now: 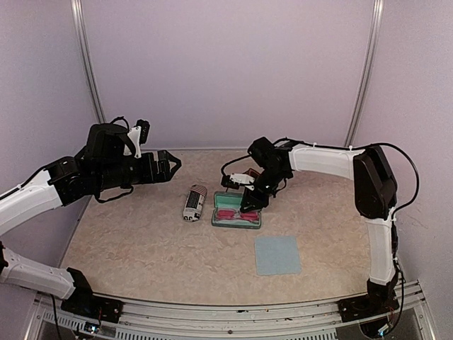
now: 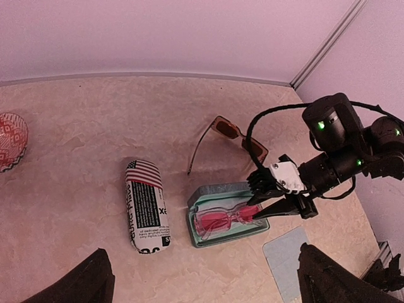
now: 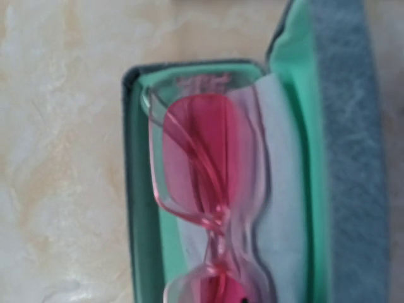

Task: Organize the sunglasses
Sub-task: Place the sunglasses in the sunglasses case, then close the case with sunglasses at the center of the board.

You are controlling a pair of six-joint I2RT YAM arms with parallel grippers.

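Observation:
The pale-pink sunglasses [image 2: 227,218] lie folded in the open blue-grey case [image 2: 214,192] with a green lining, mid-table [image 1: 237,214]. The right wrist view shows them close up [image 3: 208,183] inside the case [image 3: 344,126]. My right gripper [image 2: 255,211] reaches down over the case [image 1: 249,205], its fingers opening at the right lens end. The reddish-brown sunglasses [image 2: 237,136] lie open on the table just behind the case. My left gripper [image 1: 166,164] is open and empty, held high to the left [image 2: 202,290].
A striped black-and-white pouch [image 1: 193,202] with a flag print lies left of the case [image 2: 147,205]. A light blue cloth [image 1: 277,255] lies in front of the case, to the right. A red-patterned bowl [image 2: 9,139] sits at the far left.

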